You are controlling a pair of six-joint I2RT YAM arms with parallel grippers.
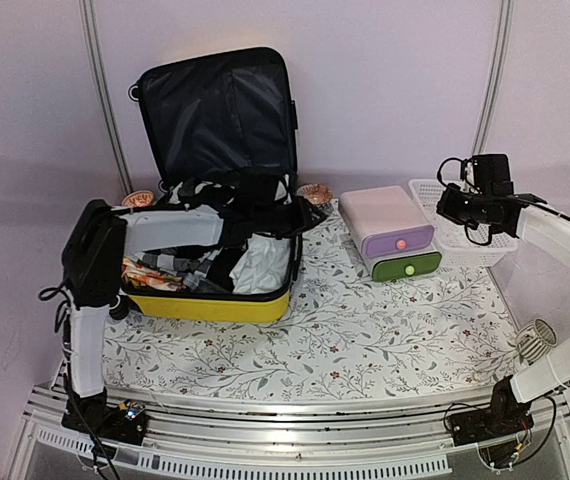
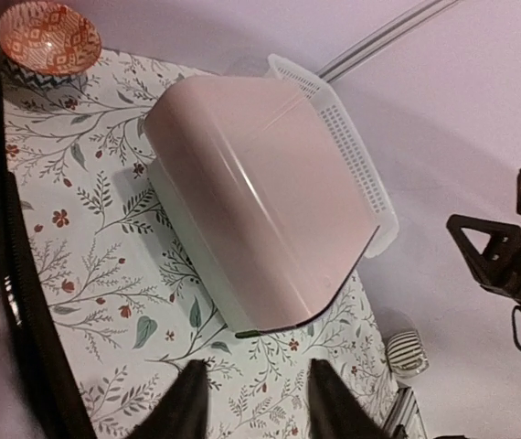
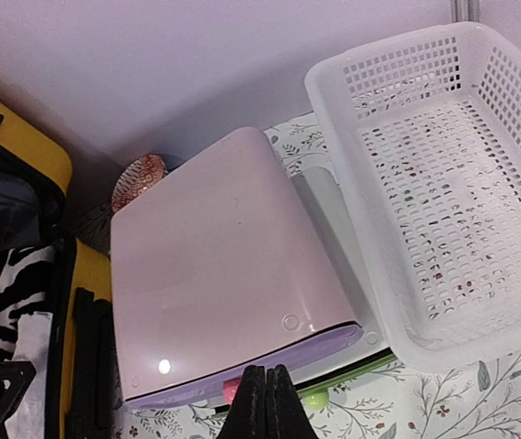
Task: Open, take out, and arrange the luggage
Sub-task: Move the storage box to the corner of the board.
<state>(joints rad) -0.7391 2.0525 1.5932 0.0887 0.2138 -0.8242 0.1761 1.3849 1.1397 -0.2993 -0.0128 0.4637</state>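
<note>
Luggage lies open on the left part of the table, lid standing up at the far side. Inside are a white garment, a zebra-striped cloth and a colourful patterned cloth. The left arm reaches across it; the left gripper has its fingers spread with nothing between them, and from above it is hard to find among black straps. The right gripper, fingers pressed together, hangs above the basket, beside the drawer box
</note>
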